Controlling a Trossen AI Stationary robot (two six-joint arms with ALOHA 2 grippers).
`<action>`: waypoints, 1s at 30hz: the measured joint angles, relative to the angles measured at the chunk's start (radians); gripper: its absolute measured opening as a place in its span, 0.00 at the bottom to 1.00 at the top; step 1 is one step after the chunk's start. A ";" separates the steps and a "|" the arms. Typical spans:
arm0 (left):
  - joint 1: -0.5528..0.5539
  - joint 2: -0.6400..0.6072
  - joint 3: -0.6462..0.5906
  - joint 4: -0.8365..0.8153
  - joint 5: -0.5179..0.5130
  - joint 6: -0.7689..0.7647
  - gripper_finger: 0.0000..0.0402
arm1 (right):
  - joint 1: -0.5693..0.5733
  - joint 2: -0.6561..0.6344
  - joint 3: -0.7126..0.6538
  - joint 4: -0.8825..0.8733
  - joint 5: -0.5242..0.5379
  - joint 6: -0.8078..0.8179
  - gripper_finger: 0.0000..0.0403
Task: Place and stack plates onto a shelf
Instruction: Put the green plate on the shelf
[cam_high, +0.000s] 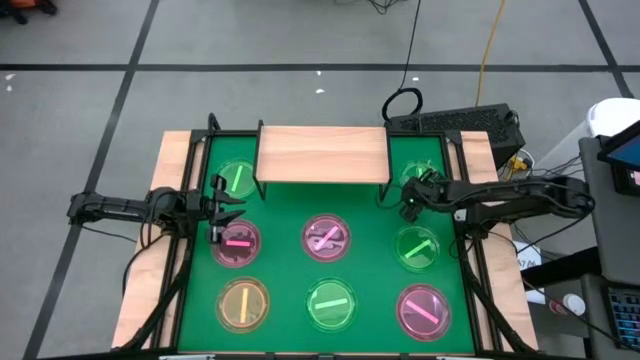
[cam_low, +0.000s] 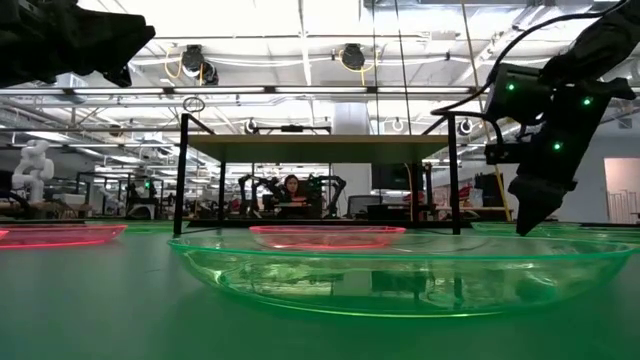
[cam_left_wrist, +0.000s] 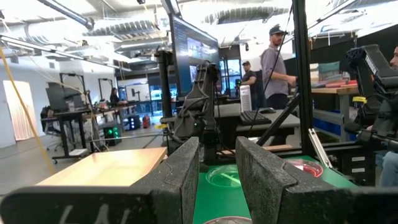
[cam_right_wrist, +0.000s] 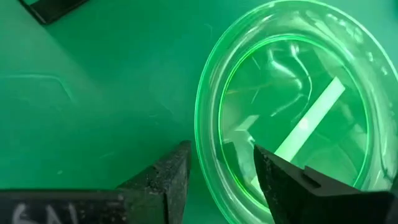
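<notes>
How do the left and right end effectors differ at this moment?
The left end effector sits between a green plate and a pink plate, level and facing across the table; the right end effector points down, straddling the rim of another green plate. Both are open and empty, and the shelf is bare.

A robotics lab or workshop: exposed silver ducting (cam_left_wrist: 249, 11) and strip lights run overhead, a white humanoid robot (cam_low: 30, 165) stands at nine o'clock beyond the bench, a large monitor (cam_left_wrist: 194, 50) hangs nearby, and people (cam_left_wrist: 277, 65) stand among cluttered workstations.
</notes>
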 joint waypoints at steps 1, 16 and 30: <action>0.000 0.000 0.000 0.000 0.000 0.000 0.28 | -0.006 0.006 0.000 0.000 -0.001 0.003 0.37; 0.000 0.000 0.000 0.000 0.000 -0.006 0.28 | -0.033 0.005 -0.003 -0.006 0.005 0.021 0.01; 0.000 0.000 0.000 0.000 0.000 -0.017 0.28 | -0.030 -0.309 -0.003 0.064 0.009 0.038 0.00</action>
